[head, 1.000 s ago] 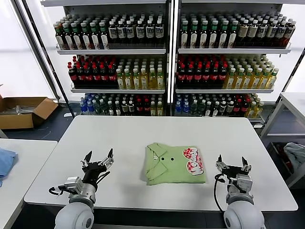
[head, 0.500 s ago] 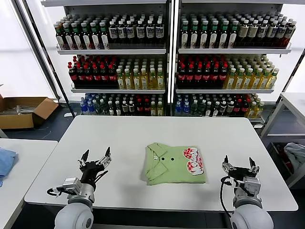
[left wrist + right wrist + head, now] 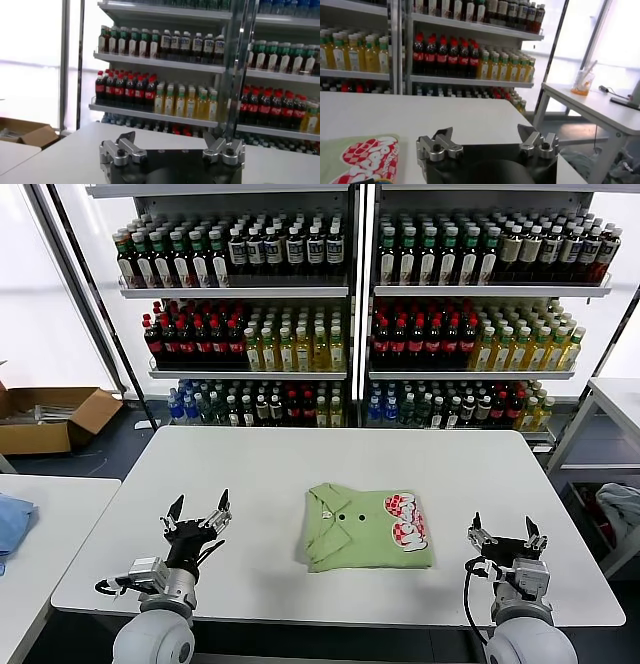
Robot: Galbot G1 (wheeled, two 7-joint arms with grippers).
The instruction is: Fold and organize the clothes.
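A light green polo shirt [image 3: 365, 529] lies folded into a neat rectangle at the middle of the white table [image 3: 300, 464], collar and buttons up, red-and-white graphic at its right end. Part of the graphic shows in the right wrist view [image 3: 367, 157]. My left gripper [image 3: 197, 514] is open and empty over the table's front left, well left of the shirt. It also shows in the left wrist view [image 3: 172, 141]. My right gripper [image 3: 508, 534] is open and empty near the front right edge, right of the shirt. It also shows in the right wrist view [image 3: 487, 135].
Shelves of bottles [image 3: 350, 314] stand behind the table. A second table with a blue cloth [image 3: 12, 524] is at the left, a cardboard box [image 3: 50, 416] on the floor beyond it. Another table [image 3: 615, 399] and a cloth heap [image 3: 620, 509] stand at the right.
Both grippers have moved a little away from the shirt, the left a little further left, the right further right. The shirt has not moved.
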